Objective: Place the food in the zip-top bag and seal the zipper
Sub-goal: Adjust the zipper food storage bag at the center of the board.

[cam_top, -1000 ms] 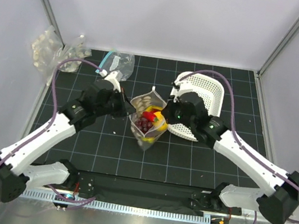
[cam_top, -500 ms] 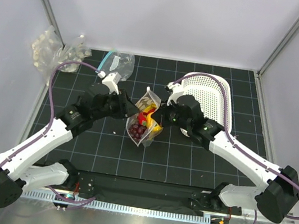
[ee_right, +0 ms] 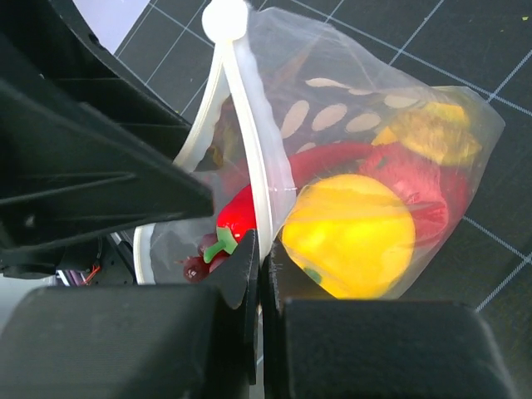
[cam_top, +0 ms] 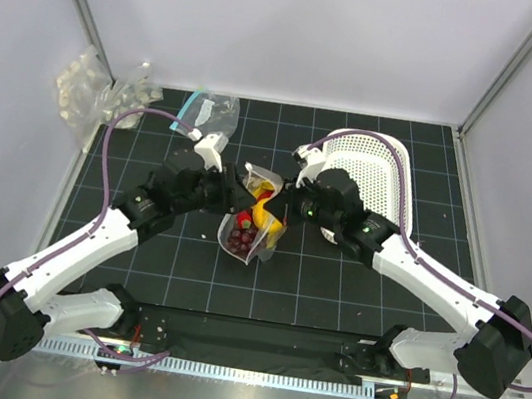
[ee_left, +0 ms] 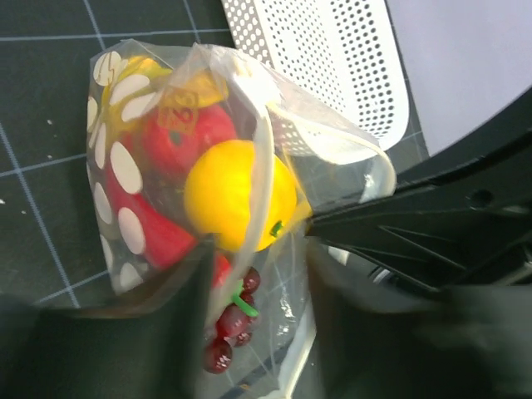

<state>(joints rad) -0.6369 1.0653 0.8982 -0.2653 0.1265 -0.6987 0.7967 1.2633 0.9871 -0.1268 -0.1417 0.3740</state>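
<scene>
Two arms meet at the filled zip-top bag [cam_top: 251,230] near the centre of the black grid mat [cam_top: 334,281].

Far left, bumpy clear packs [cam_top: 87,85] lie off the mat at 10 o'clock, and a clear bag with a teal strip [cam_top: 210,108] lies at 11 o'clock. The left gripper [cam_top: 233,197] sits at the pouch's 9 o'clock side. Its jaws are spread and the bag's edge passes between them; whether either finger touches the plastic is hard to tell. Inside the pouch are a round yellow fruit [ee_left: 239,195], a round red fruit [ee_left: 187,137], a red chili [ee_right: 237,218] and a dark grape bunch [ee_left: 226,328]. At the pouch's 3 o'clock side, the right gripper [ee_right: 259,249] has its fingers pressed together, pinching the pale zipper [ee_right: 245,125]. A white perforated basket [cam_top: 377,172] lies at 2 o'clock, beside the right arm.
</scene>
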